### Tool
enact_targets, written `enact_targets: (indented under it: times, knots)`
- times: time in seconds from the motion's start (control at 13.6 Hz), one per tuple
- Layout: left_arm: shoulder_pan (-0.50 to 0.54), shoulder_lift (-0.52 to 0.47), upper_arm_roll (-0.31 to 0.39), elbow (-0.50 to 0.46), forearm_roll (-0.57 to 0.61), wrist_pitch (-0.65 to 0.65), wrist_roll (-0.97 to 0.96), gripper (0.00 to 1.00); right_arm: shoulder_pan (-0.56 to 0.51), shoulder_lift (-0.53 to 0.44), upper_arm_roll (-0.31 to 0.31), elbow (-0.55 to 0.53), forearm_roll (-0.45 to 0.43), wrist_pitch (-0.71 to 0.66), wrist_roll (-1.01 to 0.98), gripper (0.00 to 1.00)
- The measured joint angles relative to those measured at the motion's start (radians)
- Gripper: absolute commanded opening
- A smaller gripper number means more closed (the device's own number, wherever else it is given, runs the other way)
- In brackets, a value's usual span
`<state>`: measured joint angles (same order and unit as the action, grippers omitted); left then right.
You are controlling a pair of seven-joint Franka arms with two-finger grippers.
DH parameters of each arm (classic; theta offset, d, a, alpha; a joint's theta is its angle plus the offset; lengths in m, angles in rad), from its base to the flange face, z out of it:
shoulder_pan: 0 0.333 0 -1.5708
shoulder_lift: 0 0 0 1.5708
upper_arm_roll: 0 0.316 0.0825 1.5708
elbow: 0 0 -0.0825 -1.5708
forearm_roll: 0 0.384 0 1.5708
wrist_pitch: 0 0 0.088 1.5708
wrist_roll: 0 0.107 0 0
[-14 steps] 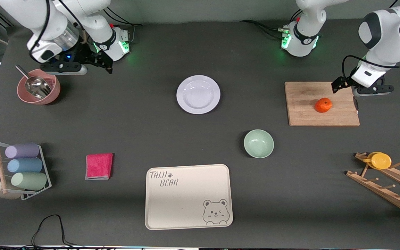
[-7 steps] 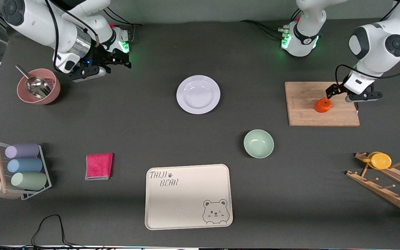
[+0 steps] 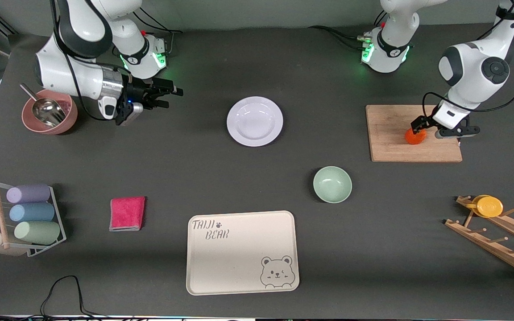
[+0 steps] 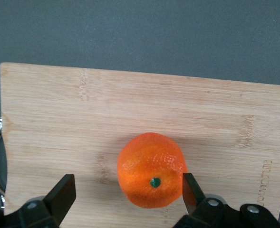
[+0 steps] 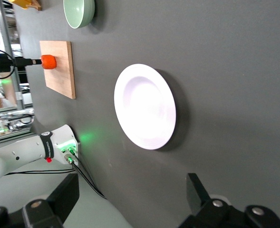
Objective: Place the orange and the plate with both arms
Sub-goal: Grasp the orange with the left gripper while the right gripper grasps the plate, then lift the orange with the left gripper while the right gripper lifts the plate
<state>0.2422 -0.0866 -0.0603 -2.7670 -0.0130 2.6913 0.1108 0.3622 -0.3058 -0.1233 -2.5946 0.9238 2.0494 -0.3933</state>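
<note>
The orange sits on a wooden cutting board toward the left arm's end of the table. My left gripper is open and low over it. In the left wrist view the orange lies between the two open fingers, nearer one of them, and my left gripper is not closed on it. The white plate lies at mid-table. My right gripper is open and empty in the air between the pink bowl and the plate. The right wrist view shows the plate ahead of my right gripper.
A pale green bowl and a cream bear tray lie nearer the front camera than the plate. A pink bowl with a metal scoop, a pink cloth and a cup rack are at the right arm's end. A wooden rack holds a yellow mug.
My left gripper has come down from higher above the board to straddle the orange. My right gripper has swung from beside the pink bowl toward the plate.
</note>
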Motion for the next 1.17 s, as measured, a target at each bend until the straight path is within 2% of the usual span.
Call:
enact_targets:
  times: [0.29,0.51,0.59,0.73,0.88,0.95,1.17]
  knots:
    - [-0.018,0.030,-0.002,-0.006,0.000,0.044,-0.025,1.00,0.000,0.167,-0.021,-0.104,0.371,0.018,-0.438,1.00]
    - [-0.018,0.086,-0.002,-0.013,0.000,0.103,-0.027,0.98,0.000,0.318,-0.022,-0.122,0.548,0.002,-0.661,1.00]
    - [-0.018,0.099,-0.002,-0.013,0.000,0.112,-0.028,0.88,0.000,0.361,-0.022,-0.122,0.588,-0.014,-0.718,1.00]
    - [-0.019,0.105,-0.002,-0.013,0.000,0.114,-0.031,0.56,0.000,0.439,-0.023,-0.122,0.651,-0.050,-0.817,1.00]
    - [-0.019,0.104,-0.002,-0.012,0.000,0.113,-0.035,0.32,0.000,0.507,-0.024,-0.121,0.701,-0.093,-0.898,1.00]
    - [-0.019,0.100,-0.003,-0.012,0.000,0.113,-0.035,0.25,0.000,0.536,-0.025,-0.120,0.716,-0.103,-0.926,1.00]
    - [-0.019,0.102,-0.003,-0.012,0.000,0.113,-0.036,0.21,0.000,0.596,-0.026,-0.113,0.748,-0.109,-0.949,1.00]
